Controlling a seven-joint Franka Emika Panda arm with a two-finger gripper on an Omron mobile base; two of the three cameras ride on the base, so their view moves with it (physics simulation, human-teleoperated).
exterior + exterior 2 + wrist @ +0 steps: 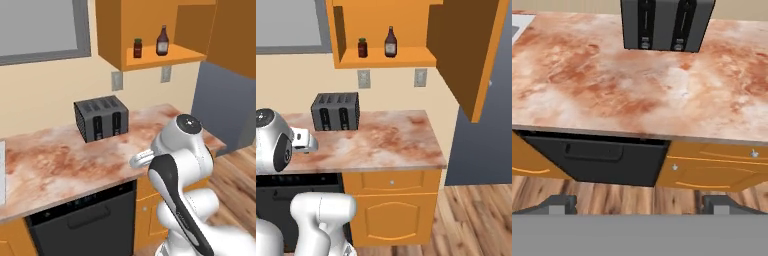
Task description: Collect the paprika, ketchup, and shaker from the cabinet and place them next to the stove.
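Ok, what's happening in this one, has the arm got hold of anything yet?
Not yet. The gripper looks down over the marbled counter with its jaws wide open and nothing between them. The paprika and the ketchup stand side by side, apart, on the shelf of the open cabinet above the counter. A black toaster sits at the back of the counter by the wall. I cannot make out a shaker on the shelf.
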